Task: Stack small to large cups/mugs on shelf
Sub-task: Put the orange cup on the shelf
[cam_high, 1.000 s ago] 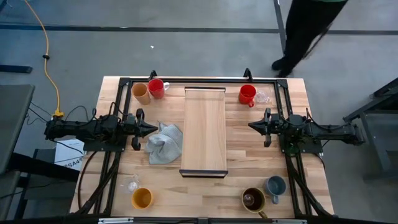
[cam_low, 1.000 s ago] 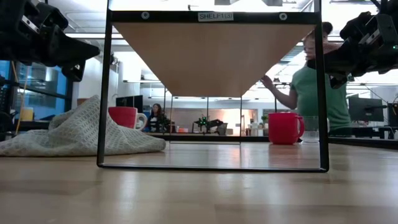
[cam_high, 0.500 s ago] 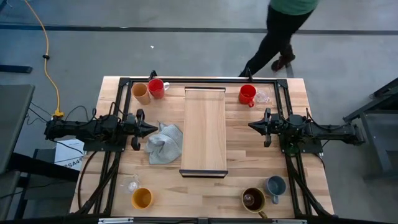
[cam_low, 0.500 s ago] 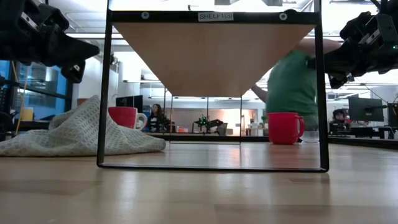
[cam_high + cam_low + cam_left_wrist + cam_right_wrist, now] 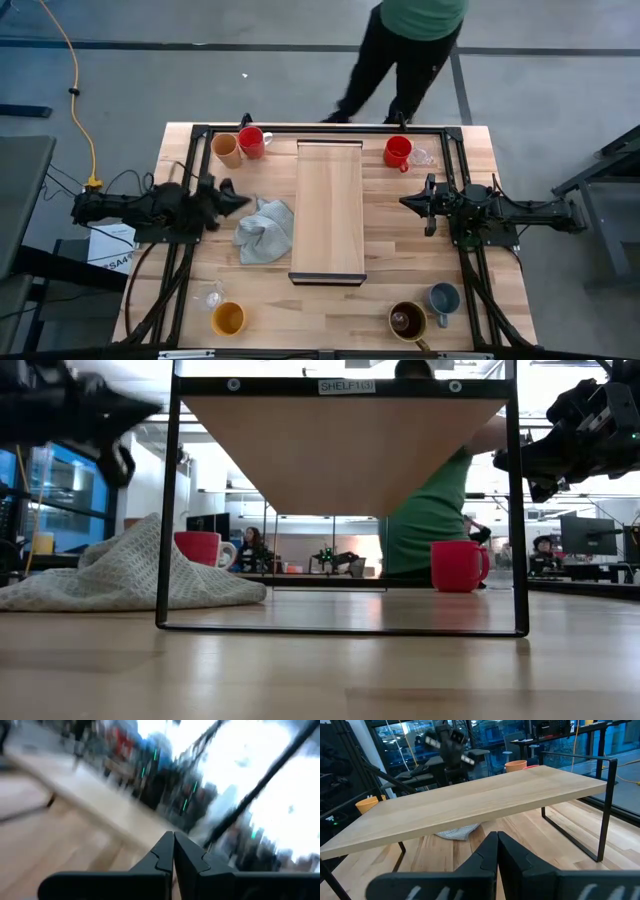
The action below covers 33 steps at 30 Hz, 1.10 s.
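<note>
Cups: scattered at table corners, shelf bare; my left gripper and right gripper clenched, holding nothing. Likely light, hard, breakable; grasp by rim

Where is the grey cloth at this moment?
In the high view, the crumpled grey cloth lies on the table's left half, beside the long light-wood shelf.

Shelf: pale wood board, smooth matt, on thin black metal frame. Tabletop: butcher-block wood, faint sheen. Grey cloth: woven, textured, crumpled. Red mugs looked glossy ceramic. Small clear glass. Grippers were matt black.
</note>
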Available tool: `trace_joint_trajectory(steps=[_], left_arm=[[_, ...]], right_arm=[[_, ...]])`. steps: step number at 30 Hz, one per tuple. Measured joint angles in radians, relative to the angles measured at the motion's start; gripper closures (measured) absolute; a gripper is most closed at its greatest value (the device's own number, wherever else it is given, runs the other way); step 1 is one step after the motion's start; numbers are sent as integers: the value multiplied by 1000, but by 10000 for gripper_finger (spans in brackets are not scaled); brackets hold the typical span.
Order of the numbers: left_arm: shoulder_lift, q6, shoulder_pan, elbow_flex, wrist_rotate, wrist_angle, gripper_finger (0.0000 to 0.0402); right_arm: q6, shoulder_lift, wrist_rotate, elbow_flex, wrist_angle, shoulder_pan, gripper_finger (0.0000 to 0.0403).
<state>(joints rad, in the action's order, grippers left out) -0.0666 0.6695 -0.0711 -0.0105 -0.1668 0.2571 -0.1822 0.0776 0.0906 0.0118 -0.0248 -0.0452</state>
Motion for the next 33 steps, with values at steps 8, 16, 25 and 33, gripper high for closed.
trace_joint_trajectory(steps=[8, 16, 25, 33], left_arm=[[-287, -159, -1, -350, -235, -120, 401], [-612, -398, 0, -846, -138, -332, 402], [-677, -360, 0, -1054, -159, -560, 402], [-620, -342, 0, -1058, -160, -568, 402]], right_arm=[[0, 0, 0, 0, 0, 0, 402], [0, 0, 0, 0, 0, 0, 402], [0, 0, 34, 0, -2, 0, 402], [-506, 3, -97, 0, -383, 0, 402]])
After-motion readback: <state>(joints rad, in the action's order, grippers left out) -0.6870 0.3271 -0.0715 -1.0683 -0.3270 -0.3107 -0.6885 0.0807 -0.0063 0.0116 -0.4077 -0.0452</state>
